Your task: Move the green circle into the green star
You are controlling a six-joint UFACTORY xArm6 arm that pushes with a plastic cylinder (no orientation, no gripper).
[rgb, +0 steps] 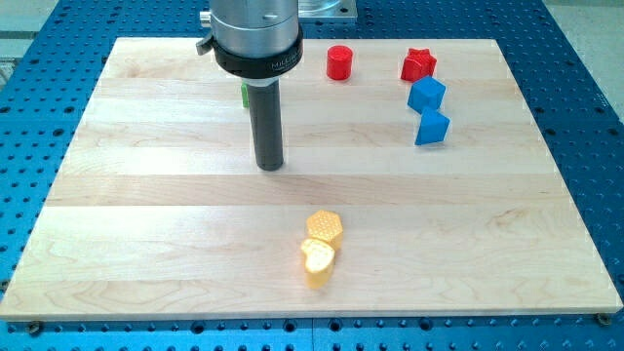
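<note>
My tip [270,164] rests on the wooden board [146,195] left of the middle. Only a thin green sliver [245,94] shows at the left side of the rod, up near the arm's grey body; the rod and body hide the rest, so I cannot tell whether it is the green circle or the green star. No other green block shows. The tip stands below that sliver, toward the view's bottom, apart from it.
A red cylinder [339,62] and a red star [418,65] sit near the top edge. Two blue blocks [426,95] [432,128] lie below the red star. A yellow hexagon [324,226] touches a yellow heart [318,259] at the lower middle.
</note>
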